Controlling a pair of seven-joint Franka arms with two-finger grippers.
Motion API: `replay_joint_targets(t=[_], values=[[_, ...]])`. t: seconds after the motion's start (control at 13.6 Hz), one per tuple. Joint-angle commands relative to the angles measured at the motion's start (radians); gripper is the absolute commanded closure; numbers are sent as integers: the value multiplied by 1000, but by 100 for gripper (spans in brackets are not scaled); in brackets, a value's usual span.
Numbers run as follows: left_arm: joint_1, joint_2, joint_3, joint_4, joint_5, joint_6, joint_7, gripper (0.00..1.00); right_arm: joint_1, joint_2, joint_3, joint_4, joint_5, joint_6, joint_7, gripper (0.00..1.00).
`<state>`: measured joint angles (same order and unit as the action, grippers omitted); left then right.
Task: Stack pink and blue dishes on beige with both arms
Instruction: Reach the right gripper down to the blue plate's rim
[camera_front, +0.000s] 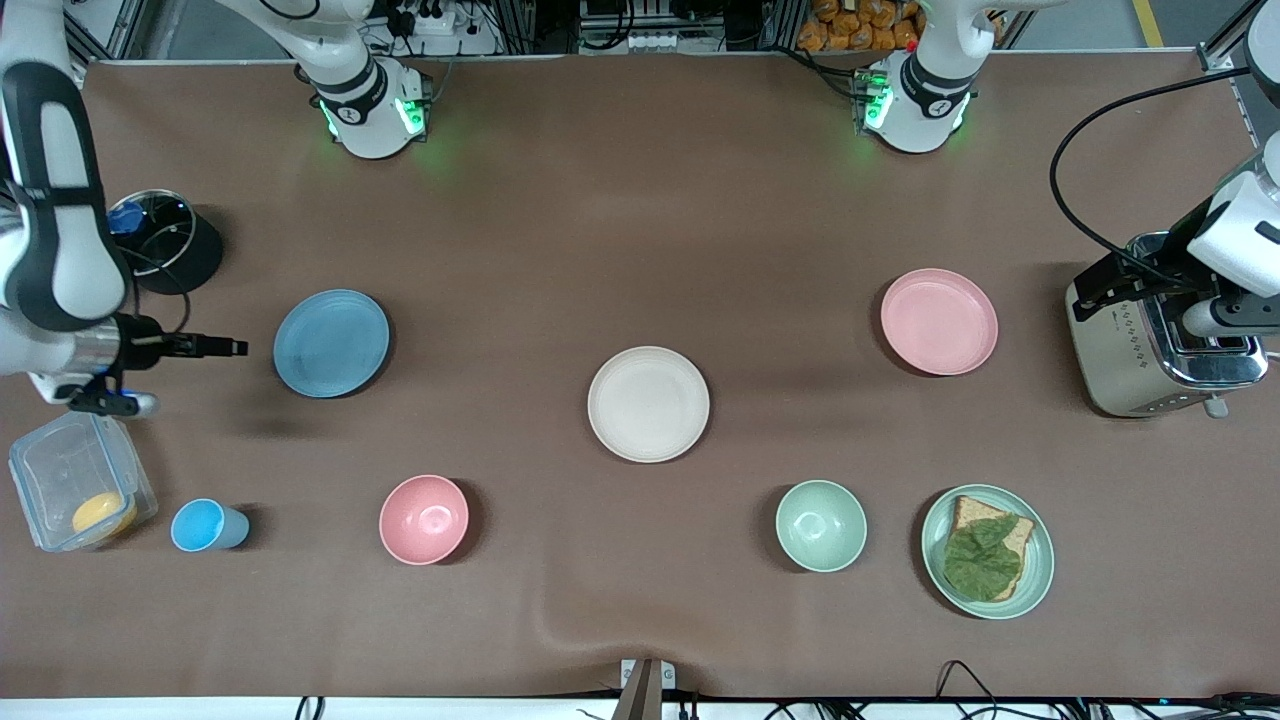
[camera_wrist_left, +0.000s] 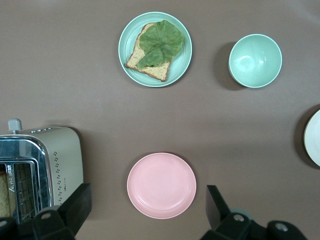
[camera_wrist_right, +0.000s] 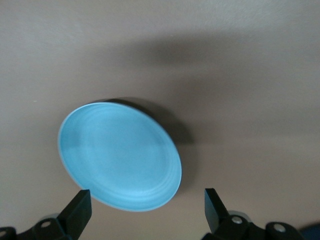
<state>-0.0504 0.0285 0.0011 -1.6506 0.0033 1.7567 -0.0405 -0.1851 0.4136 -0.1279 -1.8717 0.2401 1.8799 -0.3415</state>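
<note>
**Three plates apart, both claws released**

Front view: the beige plate (camera_front: 648, 403) lay mid-desk. The blue plate (camera_front: 331, 342) sat toward the right arm's end, the pink plate (camera_front: 938, 321) toward the left arm's end, both a little farther from the camera than the beige one and well apart from it. Nearer the camera stood a blue cup (camera_front: 207, 525), a pink bowl (camera_front: 424, 519), a green bowl (camera_front: 821, 525) and a green plate (camera_front: 988, 551) with bread and a leaf. The left arm hung over a toaster (camera_front: 1160, 340); the right arm hung at the other end, near the blue plate.

Left wrist view: the left claw (camera_wrist_left: 149, 207) was released, fingers spread above the pink plate (camera_wrist_left: 161, 185), not touching.

Right wrist view: the right claw (camera_wrist_right: 148, 210) was likewise released, holding nothing, over the blue plate's (camera_wrist_right: 120, 156) edge.
</note>
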Motion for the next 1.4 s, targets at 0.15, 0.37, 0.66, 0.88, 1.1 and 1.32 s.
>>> replay_joint_targets(t=[0.15,0.37,0.66,0.88,1.1,1.32], values=[[4,4,-3,17,23,-20,14,0,-34,97,13,14,64,33,-128,0],[4,4,-3,17,23,-19,14,0,-27,132,14,14,64,33,-216,0],[3,4,-3,17,23,-19,14,0,-25,165,17,13,65,64,-289,0],[9,4,-1,15,23,-20,16,0,-7,182,20,13,65,65,-290,0],[12,5,2,15,23,-19,16,0,24,200,27,14,65,64,-292,7],[11,5,2,17,23,-20,16,0,35,214,30,20,64,59,-370,56]])
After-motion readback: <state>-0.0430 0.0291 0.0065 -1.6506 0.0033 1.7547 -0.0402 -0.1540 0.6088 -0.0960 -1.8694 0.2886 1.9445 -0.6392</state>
